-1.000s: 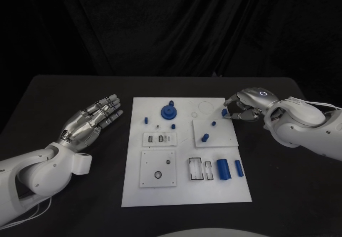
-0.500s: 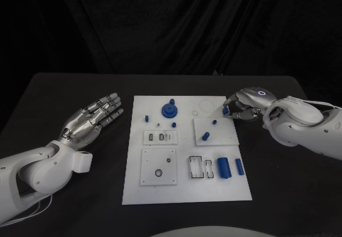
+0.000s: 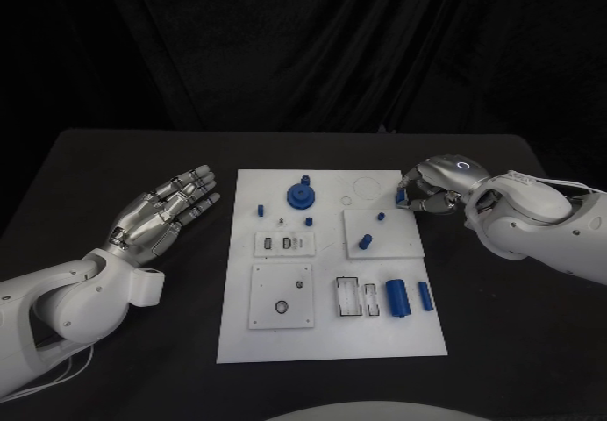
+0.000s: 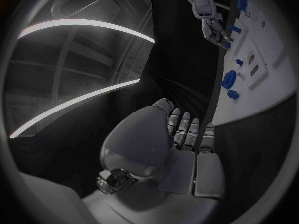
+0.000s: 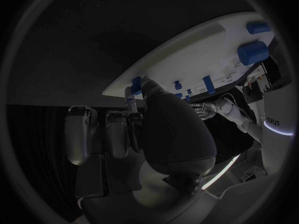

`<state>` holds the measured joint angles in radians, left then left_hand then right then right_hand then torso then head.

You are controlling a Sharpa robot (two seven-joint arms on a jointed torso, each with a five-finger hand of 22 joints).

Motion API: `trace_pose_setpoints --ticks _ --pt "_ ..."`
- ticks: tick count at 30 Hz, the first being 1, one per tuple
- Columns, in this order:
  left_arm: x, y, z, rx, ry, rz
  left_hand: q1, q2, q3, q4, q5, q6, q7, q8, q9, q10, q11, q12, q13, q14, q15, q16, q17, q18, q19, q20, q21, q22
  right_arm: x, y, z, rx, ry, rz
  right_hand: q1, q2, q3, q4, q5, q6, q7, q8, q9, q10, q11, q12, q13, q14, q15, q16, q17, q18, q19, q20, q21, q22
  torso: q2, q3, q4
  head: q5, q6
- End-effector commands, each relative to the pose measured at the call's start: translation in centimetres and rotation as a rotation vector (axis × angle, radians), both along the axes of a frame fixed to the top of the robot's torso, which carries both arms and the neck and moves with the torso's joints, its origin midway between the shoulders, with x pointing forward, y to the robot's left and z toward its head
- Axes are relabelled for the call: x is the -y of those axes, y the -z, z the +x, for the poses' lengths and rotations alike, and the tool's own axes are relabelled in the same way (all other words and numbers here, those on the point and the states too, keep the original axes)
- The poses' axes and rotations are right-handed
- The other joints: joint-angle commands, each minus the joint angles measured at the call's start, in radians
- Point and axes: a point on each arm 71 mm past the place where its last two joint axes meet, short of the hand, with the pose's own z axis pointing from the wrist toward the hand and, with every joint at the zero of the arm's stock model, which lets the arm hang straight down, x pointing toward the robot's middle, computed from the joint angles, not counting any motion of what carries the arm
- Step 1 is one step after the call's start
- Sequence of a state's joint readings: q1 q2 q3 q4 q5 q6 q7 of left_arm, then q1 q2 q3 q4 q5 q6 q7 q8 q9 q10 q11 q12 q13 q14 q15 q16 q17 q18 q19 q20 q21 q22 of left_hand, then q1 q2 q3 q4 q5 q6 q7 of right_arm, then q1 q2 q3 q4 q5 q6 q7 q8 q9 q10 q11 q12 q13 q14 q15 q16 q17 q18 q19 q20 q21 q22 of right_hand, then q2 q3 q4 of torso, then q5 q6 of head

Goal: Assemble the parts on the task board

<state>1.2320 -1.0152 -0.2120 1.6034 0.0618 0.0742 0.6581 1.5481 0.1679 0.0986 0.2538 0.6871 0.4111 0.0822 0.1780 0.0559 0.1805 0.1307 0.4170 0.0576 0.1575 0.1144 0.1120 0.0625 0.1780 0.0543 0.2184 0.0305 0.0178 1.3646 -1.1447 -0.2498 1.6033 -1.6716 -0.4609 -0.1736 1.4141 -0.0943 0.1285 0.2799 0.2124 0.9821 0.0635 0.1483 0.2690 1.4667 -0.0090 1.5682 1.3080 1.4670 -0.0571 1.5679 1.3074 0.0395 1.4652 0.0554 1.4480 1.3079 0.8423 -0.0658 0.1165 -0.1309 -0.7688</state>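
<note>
While the right hand does the work, the left one waits.

Right hand: the right hand [image 3: 430,189] is at the far right edge of the task board [image 3: 240,342]. It pinches a small blue part [image 3: 400,199] with its fingertips [image 5: 138,87], and its other fingers are curled in.

Why it holds that way: I think a fingertip pinch lets it carry such a tiny piece and line it up with a hole.

Left hand: the left hand [image 3: 162,213] hovers off the board above the black table [image 3: 114,158]. It holds nothing, and its fingers are flat and spread. I think it stays there to keep out of the way.

Other parts: a blue round part [image 3: 301,196] stands near the far end, and a blue roller [image 3: 396,299] lies near the front right.

What changed: the right hand has barely moved since a second ago. It sits a tiny bit closer to the board. The left hand has not moved.
</note>
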Motion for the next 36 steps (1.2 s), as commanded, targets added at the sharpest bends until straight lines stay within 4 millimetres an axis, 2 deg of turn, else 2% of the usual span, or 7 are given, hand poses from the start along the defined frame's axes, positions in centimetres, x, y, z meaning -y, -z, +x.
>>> trace_pose_setpoints --ticks 1,7,14,19,25,30,36 --pt "0.2 -0.1 0.0 0.002 0.012 -0.013 -0.005 0.002 0.005 0.001 0.000 -0.005 -0.002 -0.005 0.000 -0.004 0.002 -0.001 0.000 0.001 0.005 0.003 0.002 -0.003 0.002 0.006 -0.002 0.001 -0.1 -0.2 0.0 0.040 -0.009 0.017 0.008 0.007 0.004 -0.005 0.006 0.004 0.002 0.007 0.004 0.104 -0.007 0.003 0.263 0.104 -0.009 0.003 0.263 -0.007 0.028 -0.007 -0.004 0.220 -0.001 0.0002 -0.0006 0.001 -0.002" --pt "0.2 0.0 0.0 0.001 0.013 -0.012 -0.005 0.002 0.008 0.001 0.000 -0.007 -0.001 -0.005 0.000 -0.005 0.003 -0.002 0.000 0.000 0.006 0.004 0.001 -0.003 0.002 0.007 -0.003 0.000 -0.3 -0.5 -0.1 0.078 -0.013 0.040 0.018 0.021 0.008 -0.011 0.007 0.015 -0.003 0.023 0.017 0.104 -0.010 0.003 0.263 0.104 -0.012 0.003 0.263 -0.007 0.030 -0.009 -0.002 0.221 -0.001 0.0001 -0.0001 0.004 -0.002" --pt "0.0 0.0 -0.1 0.000 0.011 -0.011 -0.005 0.002 0.008 0.001 0.000 -0.007 -0.001 -0.005 0.000 -0.005 0.003 -0.002 0.000 0.000 0.006 0.004 0.001 -0.003 0.002 0.007 -0.003 0.000 -1.7 -1.9 -0.8 0.187 -0.077 0.112 0.040 0.030 0.011 -0.027 0.057 0.022 -0.004 0.046 0.040 0.104 -0.013 0.003 0.263 0.104 -0.015 0.003 0.263 -0.010 0.037 -0.013 0.007 0.224 -0.001 0.0003 0.0001 0.007 -0.003" --pt "0.0 0.0 -0.1 -0.001 0.009 -0.010 -0.005 0.002 0.008 0.001 0.000 -0.007 -0.001 -0.005 0.000 -0.005 0.003 -0.002 0.000 0.000 0.006 0.004 0.001 -0.003 0.002 0.007 -0.003 0.000 -4.3 -4.3 -1.2 0.243 -0.153 0.154 0.053 0.032 0.013 -0.037 0.104 0.038 -0.005 0.065 0.057 0.104 -0.014 0.003 0.263 0.104 -0.017 0.003 0.263 -0.012 0.043 -0.015 0.016 0.227 -0.001 0.0004 0.0012 0.006 -0.004" --pt "0.1 0.0 -0.1 -0.001 0.010 -0.009 -0.006 0.001 0.010 0.001 -0.001 -0.007 -0.001 -0.005 0.000 -0.005 0.004 -0.002 -0.001 0.000 0.007 0.004 0.002 -0.003 0.002 0.007 -0.003 0.001 -8.5 -5.7 -2.2 0.260 -0.273 0.204 0.053 0.033 0.013 -0.037 0.114 0.038 -0.005 0.067 0.059 0.104 -0.015 0.003 0.263 0.104 -0.017 0.003 0.263 -0.013 0.045 -0.016 0.021 0.229 -0.002 -0.0006 -0.0022 0.009 -0.005" --pt "0.3 0.0 0.0 -0.001 0.013 -0.010 -0.006 0.001 0.010 0.001 -0.001 -0.007 -0.001 -0.005 0.000 -0.005 0.004 -0.002 -0.001 0.000 0.007 0.004 0.002 -0.003 0.002 0.007 -0.003 0.001 -12.1 -5.3 -2.9 0.206 -0.366 0.261 0.055 0.035 0.014 -0.040 0.136 0.039 -0.006 0.072 0.065 0.104 -0.016 0.003 0.263 0.104 -0.019 0.003 0.263 -0.015 0.049 -0.017 0.026 0.231 -0.002 -0.0021 0.0011 0.011 -0.007" --pt "0.5 0.0 0.0 -0.002 0.017 -0.011 -0.006 0.001 0.010 0.001 -0.001 -0.007 -0.001 -0.005 0.000 -0.005 0.004 -0.002 -0.001 0.000 0.007 0.004 0.002 -0.003 0.002 0.007 -0.003 0.001 -15.0 -3.4 -3.2 0.132 -0.428 0.283 0.056 0.035 0.014 -0.042 0.139 0.039 -0.004 0.073 0.067 0.104 -0.015 0.003 0.263 0.104 -0.019 0.003 0.263 -0.015 0.051 -0.017 0.029 0.231 -0.002 -0.0027 0.0025 0.012 -0.006"
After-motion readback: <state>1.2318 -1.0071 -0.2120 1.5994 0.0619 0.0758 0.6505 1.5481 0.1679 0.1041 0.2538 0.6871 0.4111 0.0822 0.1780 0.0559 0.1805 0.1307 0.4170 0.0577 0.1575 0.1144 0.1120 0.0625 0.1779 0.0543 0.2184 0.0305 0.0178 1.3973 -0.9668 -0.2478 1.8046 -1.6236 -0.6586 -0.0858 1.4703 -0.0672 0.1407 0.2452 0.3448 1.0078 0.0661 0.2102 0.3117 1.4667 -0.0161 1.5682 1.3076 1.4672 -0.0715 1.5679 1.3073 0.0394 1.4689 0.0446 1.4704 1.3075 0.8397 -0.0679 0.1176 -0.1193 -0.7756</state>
